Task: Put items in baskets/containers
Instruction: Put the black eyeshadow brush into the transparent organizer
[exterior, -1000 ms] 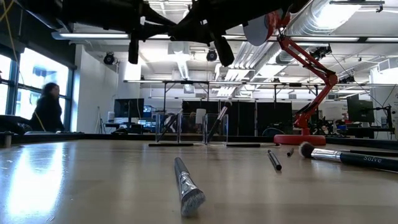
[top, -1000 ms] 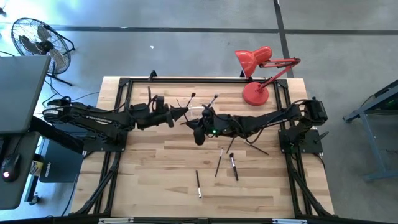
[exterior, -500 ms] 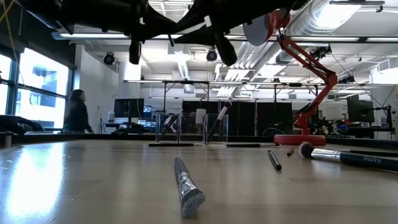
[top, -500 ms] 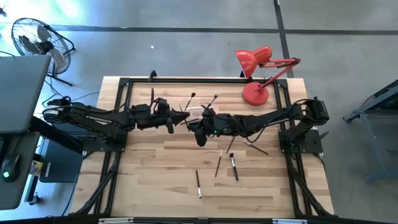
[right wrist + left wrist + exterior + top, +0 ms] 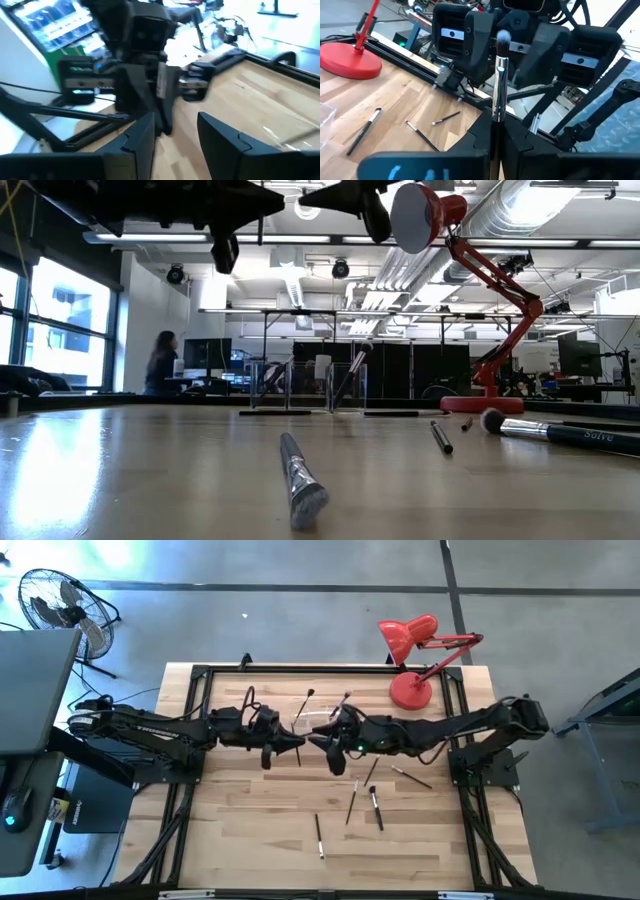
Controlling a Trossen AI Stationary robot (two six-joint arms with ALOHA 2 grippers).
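A thin dark brush (image 5: 498, 75) with a silvery ferrule is held above the table's middle by my left gripper (image 5: 496, 125) (image 5: 292, 740), which is shut on it. My right gripper (image 5: 172, 135) (image 5: 318, 740) faces it from the right, open, with nothing between its fingers. Just behind them stands the clear holder (image 5: 315, 720) (image 5: 305, 390) on the table, with brushes (image 5: 342, 703) leaning in it. More brushes (image 5: 352, 800) lie flat on the wood on the near right. My left gripper pinches the brush's dark handle (image 5: 496, 114) between its two fingers. The fingers come level from the table's left. The brush sticks out past the fingertips, its bristle end (image 5: 503, 37) pointing up, lifted clear of the table.
A red desk lamp (image 5: 410, 690) stands at the far right, its round base on the table. Loose brushes lie at the near middle (image 5: 318, 835) (image 5: 300, 480) and to the right (image 5: 376, 808) (image 5: 410, 777). A black frame (image 5: 200, 670) edges the table. A person (image 5: 160, 365) shows in the room behind.
My right gripper has opened, let go of the brush and drawn back a little toward the table's right edge. My left gripper has stayed shut on the brush and shifted slightly toward the near edge.
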